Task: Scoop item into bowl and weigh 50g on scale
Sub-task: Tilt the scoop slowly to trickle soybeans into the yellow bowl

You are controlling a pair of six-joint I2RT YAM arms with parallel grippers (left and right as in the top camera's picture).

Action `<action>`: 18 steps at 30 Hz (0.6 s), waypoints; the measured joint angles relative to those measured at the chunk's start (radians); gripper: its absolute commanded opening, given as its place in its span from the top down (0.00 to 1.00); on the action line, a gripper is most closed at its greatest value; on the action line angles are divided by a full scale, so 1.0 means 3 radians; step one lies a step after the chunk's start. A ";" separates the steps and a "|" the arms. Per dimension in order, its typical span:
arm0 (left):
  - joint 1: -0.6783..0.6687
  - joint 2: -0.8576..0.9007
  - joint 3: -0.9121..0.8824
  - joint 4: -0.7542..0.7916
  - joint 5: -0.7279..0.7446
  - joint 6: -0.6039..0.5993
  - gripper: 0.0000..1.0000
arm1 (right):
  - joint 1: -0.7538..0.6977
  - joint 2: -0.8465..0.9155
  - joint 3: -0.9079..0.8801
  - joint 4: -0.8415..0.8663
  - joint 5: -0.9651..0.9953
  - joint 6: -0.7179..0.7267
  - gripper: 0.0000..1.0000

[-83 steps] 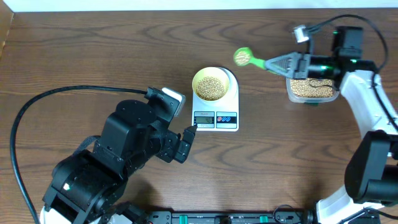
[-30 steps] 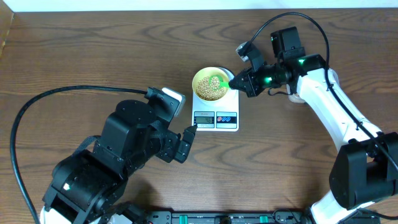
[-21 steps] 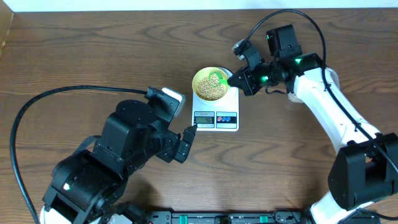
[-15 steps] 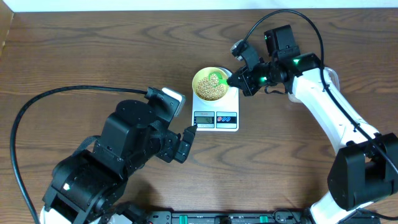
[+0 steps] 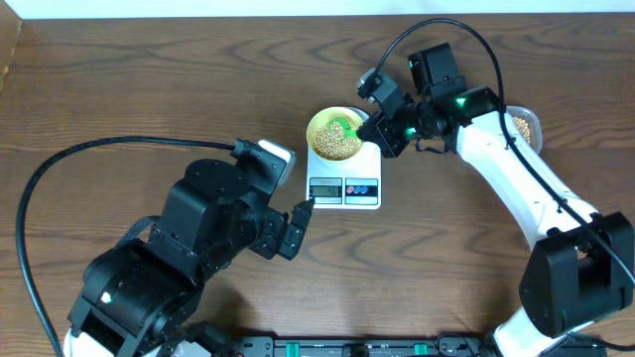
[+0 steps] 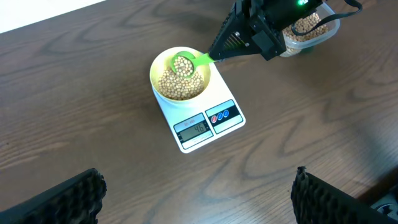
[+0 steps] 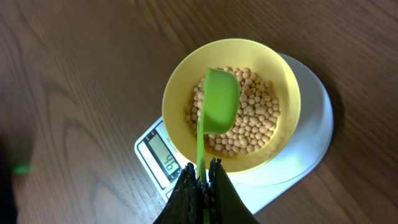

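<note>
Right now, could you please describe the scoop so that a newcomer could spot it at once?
Find the white scale near the middle of the brown table; a pale yellow bowl of tan beans stands on it. Above the beans hangs the scoop, its handle pinched in the right arm's fingers. It is the only bright green utensil.

The digits of the scale (image 5: 372,169) cannot be read from overhead. The far-right tub (image 5: 526,126) is mostly hidden by the right arm (image 5: 506,169), the handle end of the scoop (image 7: 221,109) by the right hand (image 7: 200,167).
</note>
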 measured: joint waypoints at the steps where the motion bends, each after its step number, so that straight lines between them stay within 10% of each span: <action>1: 0.0000 0.0000 0.0000 0.0000 0.0000 0.0000 0.02 | 0.0000 0.0000 0.0000 0.0000 0.0015 -0.0013 0.99; 18: 0.0000 0.0000 0.0000 0.0000 0.0000 0.0000 0.02 | 0.0064 0.0000 0.0000 0.0036 0.0106 -0.0203 0.99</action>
